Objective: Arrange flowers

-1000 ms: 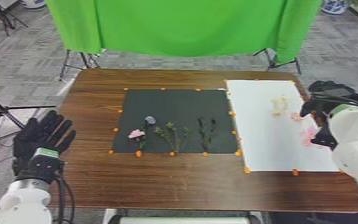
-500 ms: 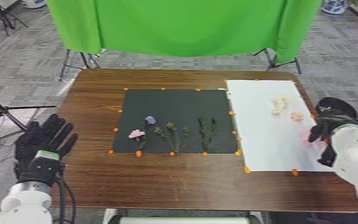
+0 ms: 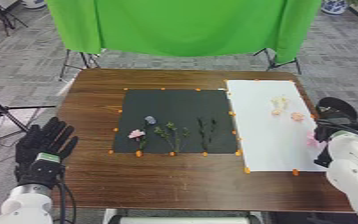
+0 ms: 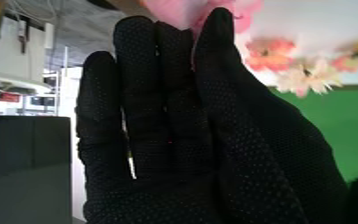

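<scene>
Black right robot hand (image 3: 336, 121), straight-fingered, near pink flower (image 3: 313, 139)

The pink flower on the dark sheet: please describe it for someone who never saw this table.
On the brown table, find the dark sheet, left of the white one. The pink flower lies in its near left part. It is the only pink bloom there; its neighbours are a bluish bloom and green sprigs.

Sheet (image 3: 255, 125) white; mat (image 3: 171, 105) dark grey; cloth (image 3: 175, 25) green; table (image 3: 175, 185) brown-grained; blossom (image 4: 305, 76) cream; small bud (image 3: 151, 120) perhaps bluish-grey.
</scene>
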Robot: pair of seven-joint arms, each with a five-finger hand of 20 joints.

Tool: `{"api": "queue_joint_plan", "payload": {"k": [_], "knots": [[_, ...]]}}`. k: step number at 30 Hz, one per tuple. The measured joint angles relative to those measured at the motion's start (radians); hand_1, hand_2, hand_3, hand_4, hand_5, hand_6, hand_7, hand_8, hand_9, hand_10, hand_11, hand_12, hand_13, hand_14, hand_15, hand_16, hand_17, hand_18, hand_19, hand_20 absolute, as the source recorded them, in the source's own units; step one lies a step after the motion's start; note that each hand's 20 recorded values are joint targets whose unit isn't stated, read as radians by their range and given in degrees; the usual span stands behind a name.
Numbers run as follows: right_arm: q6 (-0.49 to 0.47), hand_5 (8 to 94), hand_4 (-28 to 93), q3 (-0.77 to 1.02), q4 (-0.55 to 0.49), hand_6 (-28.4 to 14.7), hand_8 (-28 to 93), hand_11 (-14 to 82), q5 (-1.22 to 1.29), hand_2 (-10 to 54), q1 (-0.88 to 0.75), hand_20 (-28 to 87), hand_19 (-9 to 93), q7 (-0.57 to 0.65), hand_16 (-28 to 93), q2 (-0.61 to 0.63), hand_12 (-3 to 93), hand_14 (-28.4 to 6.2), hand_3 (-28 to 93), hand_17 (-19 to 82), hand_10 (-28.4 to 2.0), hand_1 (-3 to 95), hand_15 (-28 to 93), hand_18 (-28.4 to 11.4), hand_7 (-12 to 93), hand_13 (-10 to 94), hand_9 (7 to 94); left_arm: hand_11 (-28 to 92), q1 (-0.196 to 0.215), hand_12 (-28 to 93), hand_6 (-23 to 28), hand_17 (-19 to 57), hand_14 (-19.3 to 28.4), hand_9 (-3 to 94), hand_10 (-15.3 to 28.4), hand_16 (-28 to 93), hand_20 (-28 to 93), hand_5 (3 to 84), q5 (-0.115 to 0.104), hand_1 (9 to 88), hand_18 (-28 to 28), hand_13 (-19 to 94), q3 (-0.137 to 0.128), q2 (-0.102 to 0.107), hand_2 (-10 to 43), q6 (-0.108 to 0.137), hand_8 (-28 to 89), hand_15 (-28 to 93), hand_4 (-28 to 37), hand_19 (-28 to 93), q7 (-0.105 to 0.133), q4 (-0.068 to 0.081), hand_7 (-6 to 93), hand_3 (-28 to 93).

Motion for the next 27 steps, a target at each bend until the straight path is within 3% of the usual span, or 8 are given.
{"api": "queue_joint_plan", "payload": {"k": [6,13,17,21,27], "knots": [[0.049,66.4,-28,-0.012,-0.137,0.2,1,14.9,-0.012,2.8,0.000,34,71,-0.052,36,0.032,37.9,-7.5,56,28,-8.1,64.6,35,-17.8,36,62,78.3,28,0.019,10,9.7,-6.6,16.7,39.9,15.4,-11,8,46.0,-0.003,31.2,15.6,29,-0.015,0.000,17.1,0.000,-13,48,-28.3,44,0.008,-0.006,23.2,72],[0.088,66.4,-28,-0.181,-0.196,0.0,1,14.7,0.078,2.7,0.200,35,72,-0.174,36,0.019,37.8,-7.3,58,28,-7.8,63.5,35,-18.0,36,62,78.3,28,0.035,10,9.7,-6.7,16.7,39.8,15.4,-11,8,46.0,-0.014,31.1,15.6,29,-0.020,0.008,17.1,0.000,-13,49,-28.3,44,0.021,-0.008,23.2,72],[0.021,66.6,-28,-0.308,-0.177,0.0,0,14.5,0.223,2.4,0.350,36,73,-0.224,35,-0.057,37.1,-7.5,61,28,-7.8,61.3,36,-18.6,36,62,78.2,28,0.047,10,9.7,-6.7,16.7,39.9,15.4,-11,8,45.9,-0.012,31.1,15.6,29,-0.033,0.010,17.1,0.002,-13,48,-28.3,44,0.018,-0.010,23.4,72],[-0.084,66.8,-28,-0.465,-0.117,0.0,-2,14.7,0.163,2.1,0.478,36,74,-0.323,34,-0.173,36.6,-7.7,62,29,-7.9,59.8,36,-19.0,36,63,78.1,28,0.043,10,9.7,-6.7,16.7,40.0,15.5,-11,8,46.0,-0.006,31.1,15.6,29,-0.031,0.004,17.1,0.005,-13,48,-28.3,44,0.009,-0.010,23.3,72],[-0.103,66.2,-28,-0.642,0.002,0.3,-2,14.7,0.037,1.7,0.584,36,74,-0.382,33,-0.340,36.2,-7.8,63,29,-7.8,58.9,37,-19.1,35,62,77.9,28,0.028,10,9.7,-6.8,16.7,39.9,15.5,-11,8,45.9,0.005,31.0,15.7,29,-0.018,0.002,17.2,0.008,-13,48,-28.3,44,-0.002,-0.008,23.3,72]]}}
